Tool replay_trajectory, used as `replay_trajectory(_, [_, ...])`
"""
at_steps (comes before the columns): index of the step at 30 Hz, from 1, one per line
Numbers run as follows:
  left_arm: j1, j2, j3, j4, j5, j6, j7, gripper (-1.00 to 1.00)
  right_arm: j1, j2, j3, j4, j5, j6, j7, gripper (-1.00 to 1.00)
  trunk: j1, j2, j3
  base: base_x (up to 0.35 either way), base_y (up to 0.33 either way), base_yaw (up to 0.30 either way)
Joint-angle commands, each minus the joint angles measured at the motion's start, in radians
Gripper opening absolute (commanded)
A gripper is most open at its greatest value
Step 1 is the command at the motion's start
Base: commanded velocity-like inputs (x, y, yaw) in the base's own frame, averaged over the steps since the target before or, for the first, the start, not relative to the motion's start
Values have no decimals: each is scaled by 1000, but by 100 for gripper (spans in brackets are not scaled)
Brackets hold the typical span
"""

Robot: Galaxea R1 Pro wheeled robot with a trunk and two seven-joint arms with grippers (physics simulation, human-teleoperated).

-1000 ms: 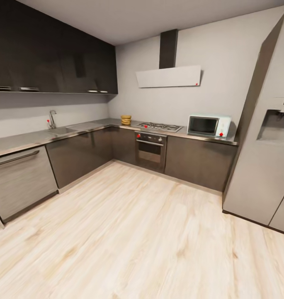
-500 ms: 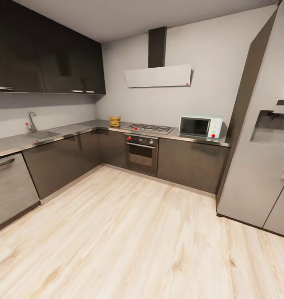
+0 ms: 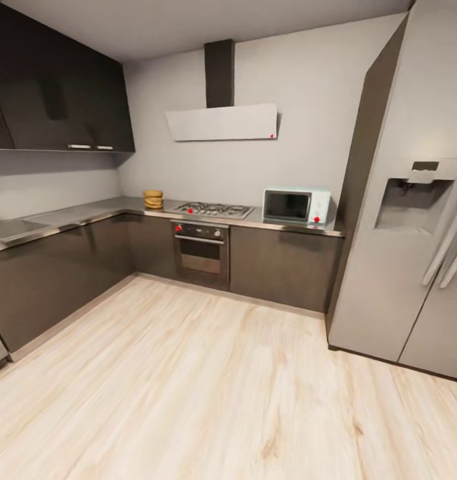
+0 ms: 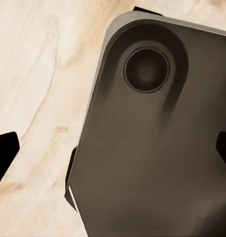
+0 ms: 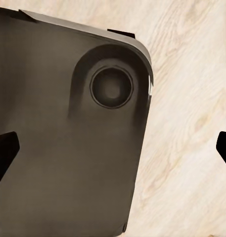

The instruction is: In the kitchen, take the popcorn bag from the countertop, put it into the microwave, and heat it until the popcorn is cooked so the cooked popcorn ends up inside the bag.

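Observation:
Far across the room, the tan popcorn bag [image 3: 153, 199] stands on the grey countertop [image 3: 88, 212] in the corner, left of the hob. The mint-blue microwave [image 3: 296, 205] sits at the countertop's right end beside the fridge, its dark door closed. In the left wrist view my left gripper [image 4: 113, 153] is open, with black fingertips [image 4: 4, 154] far apart over the robot's dark base [image 4: 152, 148] and the floor. My right gripper [image 5: 113, 150] is open in the same way over the base [image 5: 63, 148], holding nothing. Popcorn kernels cannot be made out.
A gas hob [image 3: 213, 210] and a black built-in oven [image 3: 201, 245] lie between bag and microwave, under a hood [image 3: 221, 122]. A tall grey fridge [image 3: 408, 253] fills the right. A sink [image 3: 5, 229] is at the left edge. Wide wooden floor [image 3: 208, 387] stretches ahead.
The camera has turned to the right: the whole kitchen has slid left in the picture, the tap has almost left the view and more of the fridge shows. Nothing in the kitchen has moved.

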Motion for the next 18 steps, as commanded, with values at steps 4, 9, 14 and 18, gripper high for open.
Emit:
replay_trajectory(4, [0,0,1,-1,4,-7,3,100,0,0,4,1,9,-2,-6,100,1,0,1,326,0,-246])
replay_trajectory(9, [0,0,1,-1,4,-7,3,100,0,1,4,1,9,-2,-6,100,1,0,2,326,0,-246])
replay_trajectory(14, [0,0,1,-1,4,-7,3,100,0,1,4,1,9,-2,-6,100,1,0,4,326,0,-246])
replay_trajectory(18, [0,0,1,-1,4,-7,3,100,0,0,4,1,9,-2,-6,100,1,0,4,326,0,-123])
